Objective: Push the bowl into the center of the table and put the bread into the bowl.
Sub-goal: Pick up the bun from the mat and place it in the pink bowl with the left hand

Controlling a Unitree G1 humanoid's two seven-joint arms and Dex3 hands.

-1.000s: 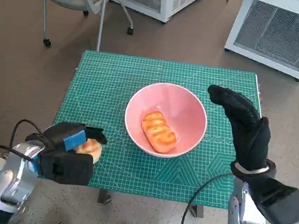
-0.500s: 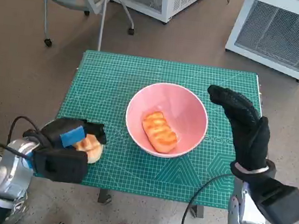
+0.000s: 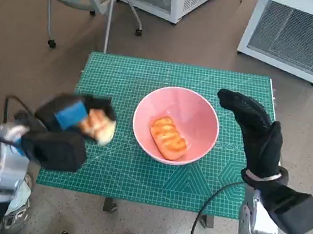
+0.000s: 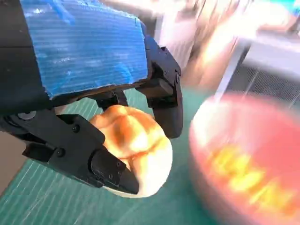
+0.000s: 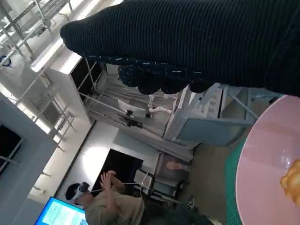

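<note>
One bread roll in the bowl, a second one carried toward it.

The pink bowl (image 3: 176, 125) stands about at the middle of the green bench (image 3: 127, 79), with a long bread (image 3: 167, 137) inside, its long axis slanting toward the robot's right. The left hand (image 3: 67, 126) grips a round roll (image 3: 97, 124) just beside the bowl, not yet dropped in; it shows no clear long axis. The right hand (image 3: 254, 132) is spread and holds nothing, beside the bowl's rim.

Head camera looks steeply down on the table (image 3: 126, 85); both close wrist cameras share its pink bowl (image 3: 202, 114)
</note>
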